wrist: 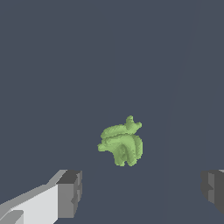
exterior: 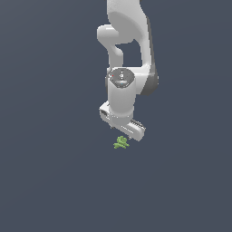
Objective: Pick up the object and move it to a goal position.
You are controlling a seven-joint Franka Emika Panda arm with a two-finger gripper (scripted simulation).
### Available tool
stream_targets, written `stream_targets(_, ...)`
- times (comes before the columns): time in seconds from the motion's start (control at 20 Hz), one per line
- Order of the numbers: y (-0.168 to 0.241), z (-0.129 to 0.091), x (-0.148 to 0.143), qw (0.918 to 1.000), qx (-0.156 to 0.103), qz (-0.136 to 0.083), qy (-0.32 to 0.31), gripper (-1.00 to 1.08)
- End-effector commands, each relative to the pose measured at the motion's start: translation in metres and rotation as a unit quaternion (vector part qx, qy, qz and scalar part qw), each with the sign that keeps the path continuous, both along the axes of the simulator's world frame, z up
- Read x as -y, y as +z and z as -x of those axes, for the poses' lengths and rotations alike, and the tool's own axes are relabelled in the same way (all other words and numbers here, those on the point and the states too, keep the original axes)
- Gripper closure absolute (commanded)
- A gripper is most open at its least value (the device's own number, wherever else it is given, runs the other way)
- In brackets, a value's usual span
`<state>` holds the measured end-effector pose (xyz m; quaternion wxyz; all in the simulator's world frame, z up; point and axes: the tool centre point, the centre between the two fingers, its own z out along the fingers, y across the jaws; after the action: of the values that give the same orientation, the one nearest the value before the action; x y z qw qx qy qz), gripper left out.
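Note:
The object [exterior: 121, 143] is a tiny bright-green lumpy thing with short prongs, lying on the dark grey floor. My white gripper [exterior: 121, 134] hangs just above it, pointing down. In the wrist view the object [wrist: 121, 142] lies between and beyond the two dark grey fingertips [wrist: 70, 193], which stand wide apart with nothing between them. The gripper [wrist: 142, 190] is open and empty. The fingers do not touch the object.
The flat dark grey floor [exterior: 50, 181] spreads all around the object. The white arm [exterior: 129, 41] rises above the gripper toward the exterior view's top. No other objects show.

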<state>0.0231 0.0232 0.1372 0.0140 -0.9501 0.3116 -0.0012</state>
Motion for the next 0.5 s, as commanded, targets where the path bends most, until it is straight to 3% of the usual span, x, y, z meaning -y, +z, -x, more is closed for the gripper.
stream_targets(0.0, -0.005, -0.001, 0.000, 0.9994, -0.002, 0.000, -0.035, -0.92)
stream_targets(0.45, -0.023, -0.003, 0.001, 0.9876, -0.007, 0.004, -0.157, -0.92)
